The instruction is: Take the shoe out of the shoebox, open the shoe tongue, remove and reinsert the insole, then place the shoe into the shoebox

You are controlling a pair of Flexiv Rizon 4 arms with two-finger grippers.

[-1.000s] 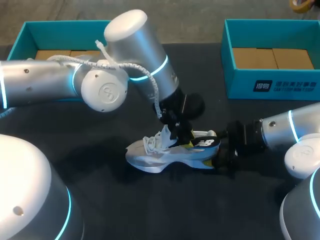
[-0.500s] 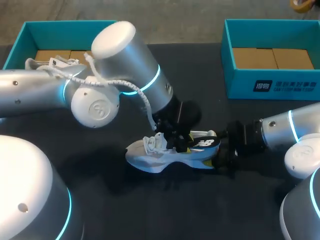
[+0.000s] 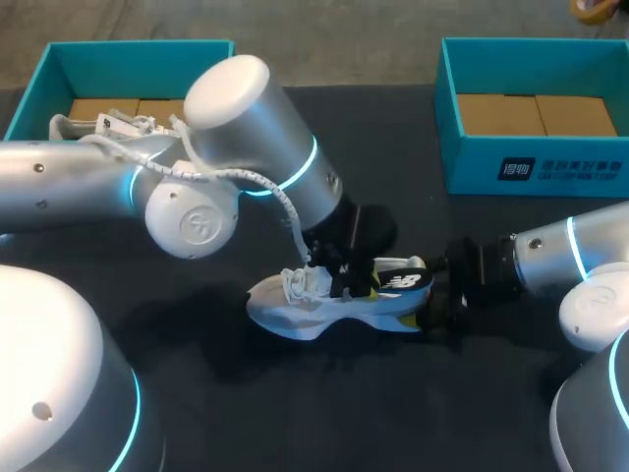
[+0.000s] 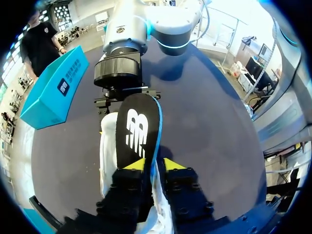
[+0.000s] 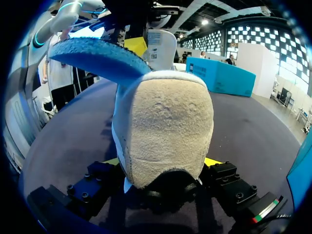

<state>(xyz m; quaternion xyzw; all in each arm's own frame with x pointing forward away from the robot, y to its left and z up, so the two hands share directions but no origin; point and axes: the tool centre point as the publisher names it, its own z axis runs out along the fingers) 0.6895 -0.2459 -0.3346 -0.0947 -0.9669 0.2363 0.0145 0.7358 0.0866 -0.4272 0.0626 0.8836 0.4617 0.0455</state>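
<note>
Head view: our left arm has shifted only slightly, with the left gripper [image 3: 344,277] still down at the shoe [image 3: 314,307]. The right arm hasn't moved. The shoe lies on its sole mid-table, well apart from both boxes, with the insole [image 3: 403,282] jutting out over the heel.

Risk, as we judge it: push on while the insole's rear rides above the collar and it may buckle or fold. It could also lever the shoe out of the rear hold.

Left wrist view: the left gripper [image 4: 152,165] is pinched on the insole [image 4: 134,129] around its middle. The white upper lies under the fingers.

Right wrist view: the right gripper [image 5: 163,165] clamps the shoe's suede heel [image 5: 165,126] from both sides. The insole's blue underside [image 5: 97,56] arches above.
</note>
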